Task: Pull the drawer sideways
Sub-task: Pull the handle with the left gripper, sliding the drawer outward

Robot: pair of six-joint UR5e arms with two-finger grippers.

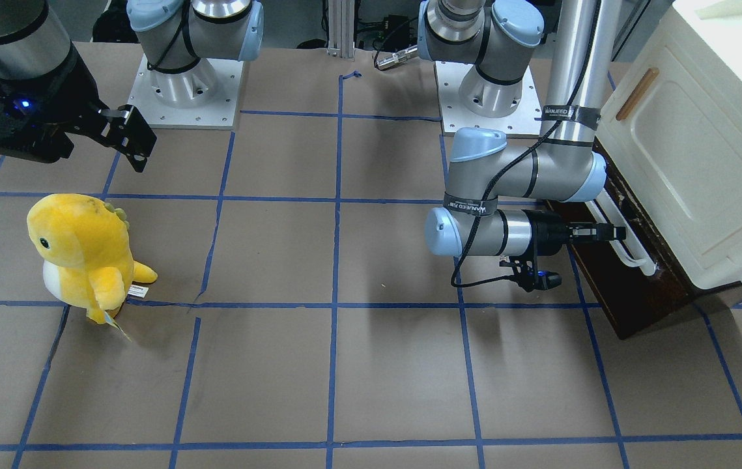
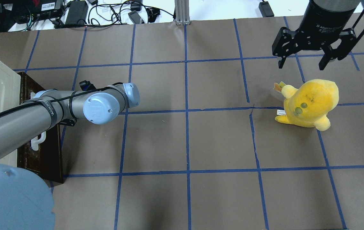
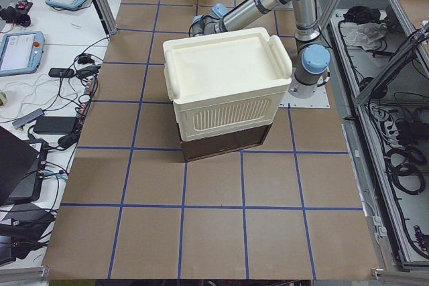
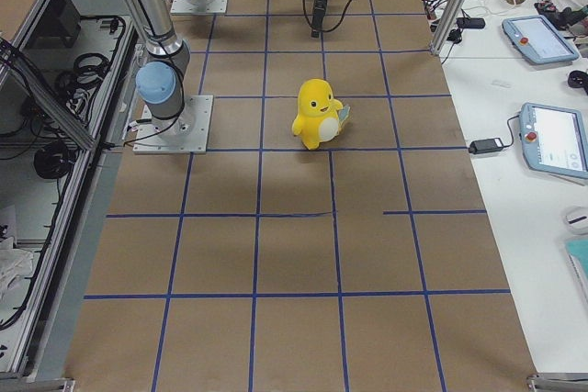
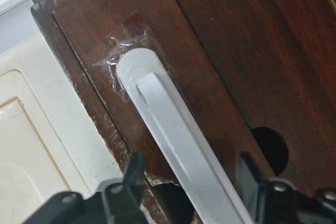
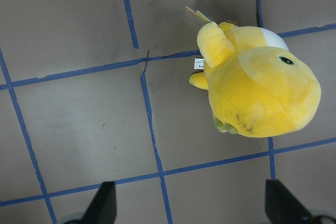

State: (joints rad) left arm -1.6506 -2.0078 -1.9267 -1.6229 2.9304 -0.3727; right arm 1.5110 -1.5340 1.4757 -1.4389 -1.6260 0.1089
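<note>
at three o'clock on the table (image 1: 397,365) in the front-facing view, the drawer (image 1: 631,293) sits under the cream cabinet (image 1: 703,150), its dark front turned toward nine o'clock, and it looks shut or nearly so. the left gripper (image 5: 189,177) points straight at that front, fingers (image 5: 131,171) closed on the white handle (image 5: 168,124). the right gripper (image 2: 301,64) hangs spread wide and empty at twelve o'clock of the plush (image 2: 309,102), well apart from the job.

the drawer is stiff wood and probably weighty, with the cabinet bearing on it, so expect drag. the handle looks like smooth plastic, likely slick, and clear glue shows around its foot, so it may snap off under a jerk. i judge the best hold to be mid-bar, clamped firmly, with a steady pull square to the front so it doesn't jam
</note>
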